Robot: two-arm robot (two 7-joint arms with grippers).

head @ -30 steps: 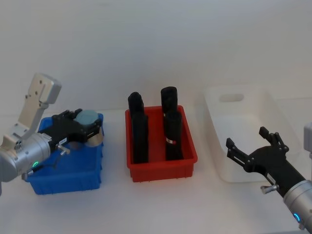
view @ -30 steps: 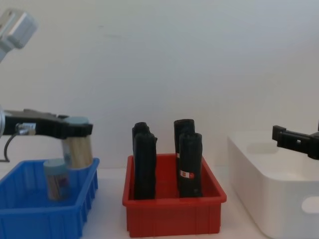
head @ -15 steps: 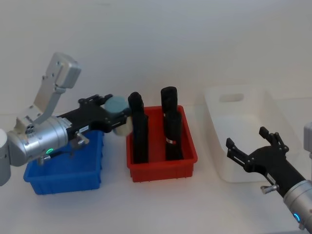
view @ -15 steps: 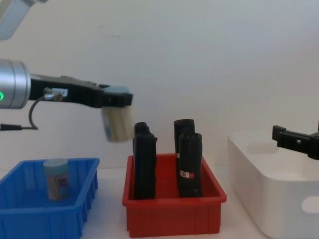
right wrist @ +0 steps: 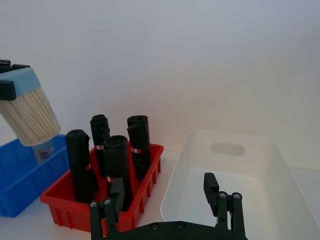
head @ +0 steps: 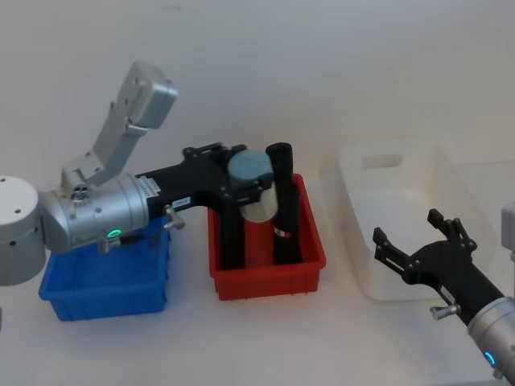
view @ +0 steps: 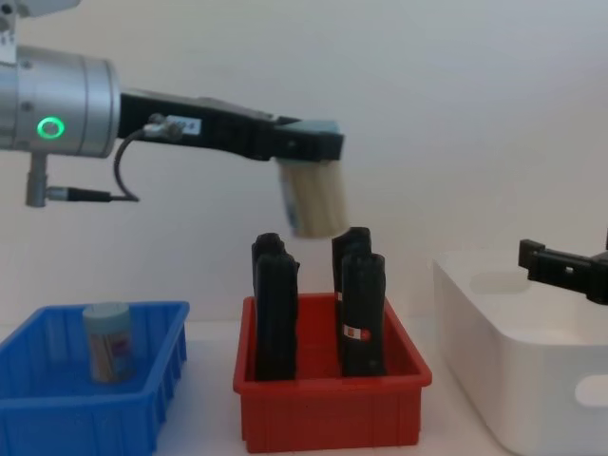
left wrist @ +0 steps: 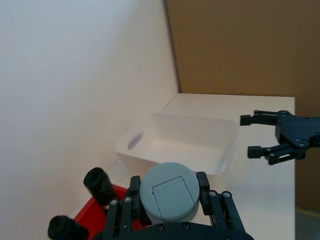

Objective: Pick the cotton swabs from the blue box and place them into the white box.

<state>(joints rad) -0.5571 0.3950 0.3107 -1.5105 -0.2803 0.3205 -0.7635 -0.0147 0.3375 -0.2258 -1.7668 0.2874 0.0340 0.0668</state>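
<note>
Bins of three colours stand in a row on a white table. The white box, the largest, sits at 3 o'clock in the row, its floor showing plain white. At centre, a red bin holds four tall black rolls, all standing upright. At 9 o'clock, the blue box holds one tub of cotton swabs, upright on its floor.

The left gripper reaches in from 9 o'clock, fingers clamped on the pale blue lid of a raised tub of cotton swabs. That tub hangs slightly tilted in the air above the red bin, just over the tops of the rolls. The right gripper hovers at 4 o'clock, by the white box's near edge, fingers spread wide and holding nothing.
</note>
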